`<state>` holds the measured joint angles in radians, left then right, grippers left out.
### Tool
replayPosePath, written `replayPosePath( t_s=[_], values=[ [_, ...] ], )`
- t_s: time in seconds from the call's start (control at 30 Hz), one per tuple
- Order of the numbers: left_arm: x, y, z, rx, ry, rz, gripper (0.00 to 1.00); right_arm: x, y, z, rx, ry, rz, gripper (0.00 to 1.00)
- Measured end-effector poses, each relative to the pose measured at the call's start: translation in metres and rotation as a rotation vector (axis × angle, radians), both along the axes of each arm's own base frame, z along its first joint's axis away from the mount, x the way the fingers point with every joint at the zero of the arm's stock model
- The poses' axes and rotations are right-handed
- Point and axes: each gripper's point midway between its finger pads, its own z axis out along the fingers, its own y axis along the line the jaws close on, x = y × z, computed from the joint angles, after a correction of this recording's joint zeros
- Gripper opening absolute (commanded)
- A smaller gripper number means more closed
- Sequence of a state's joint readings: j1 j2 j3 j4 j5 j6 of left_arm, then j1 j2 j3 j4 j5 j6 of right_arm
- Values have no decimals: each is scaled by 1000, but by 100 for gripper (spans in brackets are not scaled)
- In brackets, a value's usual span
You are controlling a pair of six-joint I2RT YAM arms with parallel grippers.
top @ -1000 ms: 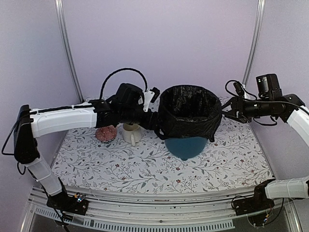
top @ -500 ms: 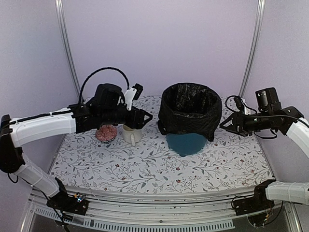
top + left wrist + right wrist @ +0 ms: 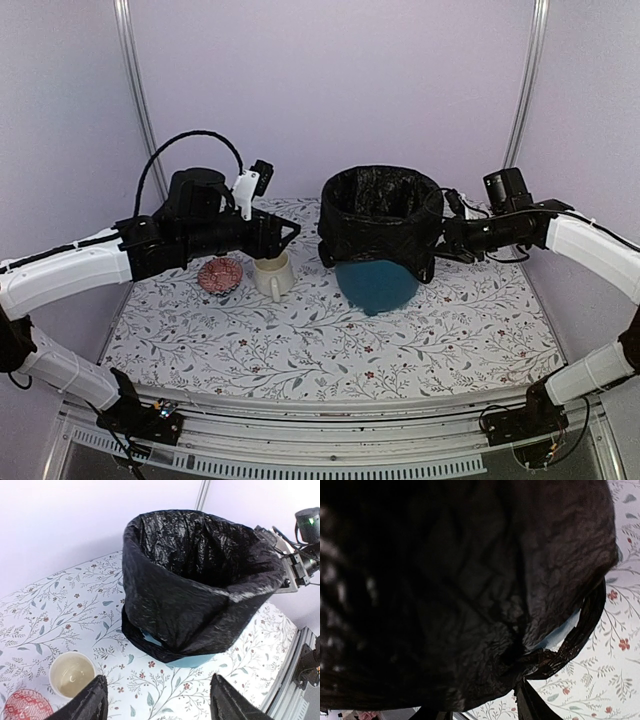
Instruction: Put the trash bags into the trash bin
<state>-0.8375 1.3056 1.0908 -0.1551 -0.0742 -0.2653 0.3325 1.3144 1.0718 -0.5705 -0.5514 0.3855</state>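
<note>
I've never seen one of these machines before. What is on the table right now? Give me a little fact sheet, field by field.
Bin: teal round plastic bucket, upright on the floral-patterned table
Bag: glossy black plastic bag, mouth open, draped over the bucket's rim and hanging down its outside
Left gripper: open, empty, apart from the bag
Right gripper: at the bag's right side; whether it grips is unclear
Other items: cream mug; small red patterned round thing beside it
</note>
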Motion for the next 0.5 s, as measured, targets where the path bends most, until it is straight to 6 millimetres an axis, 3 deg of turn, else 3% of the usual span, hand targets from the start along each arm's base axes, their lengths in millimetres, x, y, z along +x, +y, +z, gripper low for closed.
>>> replayPosePath(
  t_s=[0.13,0.27,0.5],
  values=[
    [3,3,0,6,-6,20,70,29,22,10,13,-51,34,44],
    [5,6,0,12,-11,40,70,47,31,12,23,-73,39,44],
    [5,13,2,14,-21,67,70,40,27,7,20,-81,35,44]
  ],
)
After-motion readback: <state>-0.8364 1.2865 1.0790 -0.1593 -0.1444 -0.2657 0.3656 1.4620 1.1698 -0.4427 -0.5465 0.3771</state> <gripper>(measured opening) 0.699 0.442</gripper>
